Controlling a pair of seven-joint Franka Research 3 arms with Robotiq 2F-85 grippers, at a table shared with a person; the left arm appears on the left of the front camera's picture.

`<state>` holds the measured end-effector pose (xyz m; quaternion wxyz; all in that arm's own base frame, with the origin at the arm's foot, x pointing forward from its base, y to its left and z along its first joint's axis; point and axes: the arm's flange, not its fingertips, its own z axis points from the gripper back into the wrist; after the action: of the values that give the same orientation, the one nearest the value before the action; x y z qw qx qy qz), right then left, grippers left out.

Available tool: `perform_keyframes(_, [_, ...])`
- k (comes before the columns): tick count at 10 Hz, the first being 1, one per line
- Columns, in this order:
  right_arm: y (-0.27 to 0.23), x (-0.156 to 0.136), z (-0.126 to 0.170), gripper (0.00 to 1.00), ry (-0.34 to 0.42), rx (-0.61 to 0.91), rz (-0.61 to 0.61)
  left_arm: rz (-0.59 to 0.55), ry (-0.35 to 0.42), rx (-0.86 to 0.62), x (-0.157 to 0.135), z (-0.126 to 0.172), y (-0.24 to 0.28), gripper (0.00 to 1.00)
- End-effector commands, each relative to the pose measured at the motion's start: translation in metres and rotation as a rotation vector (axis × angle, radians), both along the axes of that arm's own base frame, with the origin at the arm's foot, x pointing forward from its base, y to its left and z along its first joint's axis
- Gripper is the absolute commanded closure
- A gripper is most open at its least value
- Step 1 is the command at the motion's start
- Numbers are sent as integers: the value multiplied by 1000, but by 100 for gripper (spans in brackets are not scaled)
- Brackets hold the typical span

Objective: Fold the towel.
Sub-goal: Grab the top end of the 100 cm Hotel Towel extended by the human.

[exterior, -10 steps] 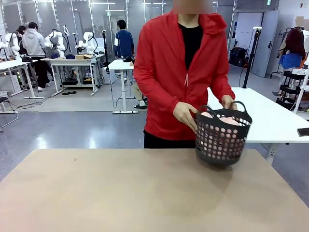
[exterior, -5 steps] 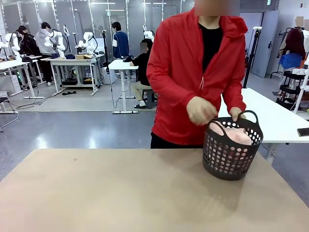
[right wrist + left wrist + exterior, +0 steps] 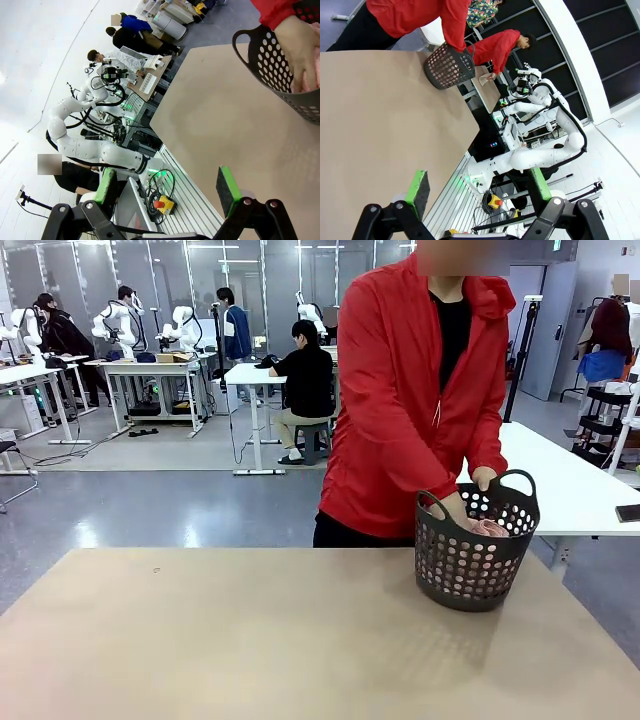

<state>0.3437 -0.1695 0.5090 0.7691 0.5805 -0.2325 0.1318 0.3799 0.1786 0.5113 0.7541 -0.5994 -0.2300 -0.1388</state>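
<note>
The towel (image 3: 490, 528) is a pink bundle lying inside a dark perforated basket (image 3: 475, 560) that stands on the table's far right. A person in a red jacket (image 3: 420, 390) stands behind it, with one hand (image 3: 458, 508) reaching into the basket onto the towel and the other on its far handle. In the right wrist view the basket (image 3: 280, 70) sits at the upper right, with the hand (image 3: 302, 50) pressed on the pink towel (image 3: 314, 75). My right gripper (image 3: 167, 192) is open and far from it. My left gripper (image 3: 480, 187) is also open, with the basket (image 3: 449, 67) far off.
The tan table (image 3: 250, 640) stretches wide in front of the basket. A white table (image 3: 580, 490) stands behind the person at the right. A white robot arm (image 3: 535, 152) shows beyond the table's edge in the left wrist view. Other people and tables are far in the background.
The person stepped to the right, set the basket down on the table and put a hand down into it onto the towel. Both grippers stay open.
</note>
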Motion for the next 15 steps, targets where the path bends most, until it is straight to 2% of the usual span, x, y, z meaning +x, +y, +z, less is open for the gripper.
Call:
perform_keyframes(1, [0, 0, -1, 0, -21, 5, 5, -4, -5, -8, 0, 0, 0, 0])
perform_keyframes(15, [0, 0, -1, 0, -21, 5, 5, -4, -5, -8, 0, 0, 0, 0])
